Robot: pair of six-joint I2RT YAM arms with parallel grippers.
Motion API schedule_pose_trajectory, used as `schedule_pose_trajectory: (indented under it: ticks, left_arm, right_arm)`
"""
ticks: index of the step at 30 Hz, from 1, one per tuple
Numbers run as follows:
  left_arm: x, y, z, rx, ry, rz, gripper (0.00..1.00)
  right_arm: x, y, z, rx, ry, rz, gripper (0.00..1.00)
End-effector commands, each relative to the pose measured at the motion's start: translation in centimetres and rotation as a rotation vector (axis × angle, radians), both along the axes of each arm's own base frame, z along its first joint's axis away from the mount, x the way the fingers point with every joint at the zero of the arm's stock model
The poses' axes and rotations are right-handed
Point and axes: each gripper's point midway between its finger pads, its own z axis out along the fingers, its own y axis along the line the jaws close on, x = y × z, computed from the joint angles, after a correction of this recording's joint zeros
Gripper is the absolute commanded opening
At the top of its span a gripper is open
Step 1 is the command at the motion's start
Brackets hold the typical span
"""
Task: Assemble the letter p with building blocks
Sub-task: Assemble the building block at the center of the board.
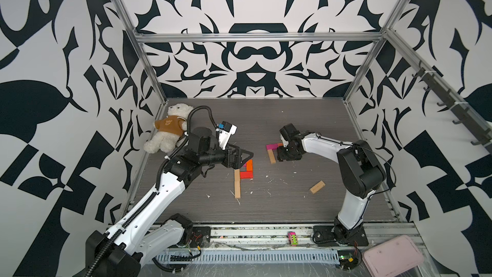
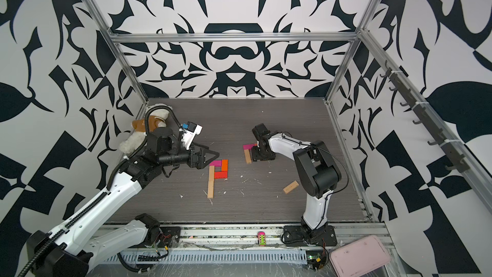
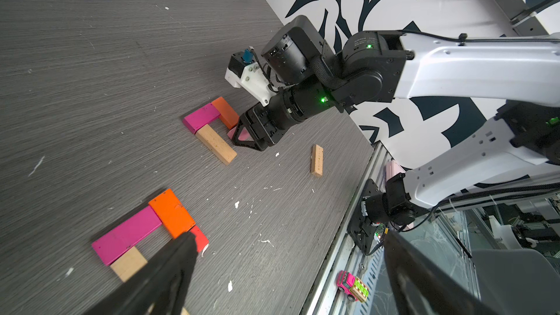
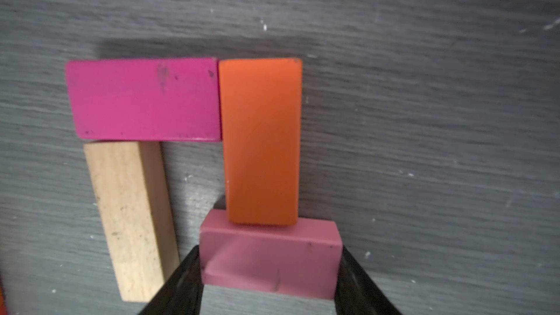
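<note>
So there are 2 letters on the counter. Roughly mid-counter sits a finished p, and at about 2 o'clock from it is the one in progress.

Taking the letter's top as 12 o'clock, the magenta block runs across at 12. The tan block hangs off it on the 9 o'clock side as the stem, and the orange block comes down the 3 o'clock side. What's missing is the bar that closes the loop, which is why the right gripper is parked there. It's partly closed, pinching the pink block by its 2 short ends, with the long side pressed against the orange block's 6 o'clock end. Gripping the ends keeps the fingers clear of the neighbours, I reckon. I can't tell if it's lying flat yet, and it looks like it needs to slide toward 9 o'clock to reach the stem.

The left gripper is spread wide with nothing in it, hovering at the finished p's 12 o'clock edge, probably just keeping clear.

A spare tan block lies alone at 4 o'clock, well apart.
</note>
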Motion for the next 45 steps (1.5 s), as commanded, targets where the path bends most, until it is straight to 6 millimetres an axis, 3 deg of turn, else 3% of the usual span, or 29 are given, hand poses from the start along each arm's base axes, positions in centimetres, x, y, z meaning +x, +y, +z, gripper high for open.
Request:
schedule_pose_trajectory:
  ticks: [1, 19, 29, 41, 45]
  left_arm:
    - [-0.1, 0.0, 0.3, -0.011, -0.007, -0.009, 0.99]
    - [-0.1, -0.1, 0.1, -0.008, -0.001, -0.010, 0.99]
    - [-0.1, -0.1, 0.0, -0.009, 0.004, -0.011, 0.99]
    - [0.0, -0.2, -0.4, -0.005, 0.019, -0.011, 0.99]
    - [0.1, -0.3, -0.5, -0.004, 0.023, -0.013, 0.99]
  right_arm:
    - [0.4, 0.3, 0.7, -0.009, -0.015, 0.013, 0.59]
    - [0.6, 0.5, 1.9, 0.002, -0.027, 0.017, 0.69]
    - [0.9, 0.6, 3.6, 0.012, -0.059, 0.015, 0.71]
    - [-0.1, 0.6, 8.5, 0.108, -0.146, 0.011, 0.69]
    - [-0.3, -0.6, 8.4, 0.204, -0.137, -0.039, 0.62]
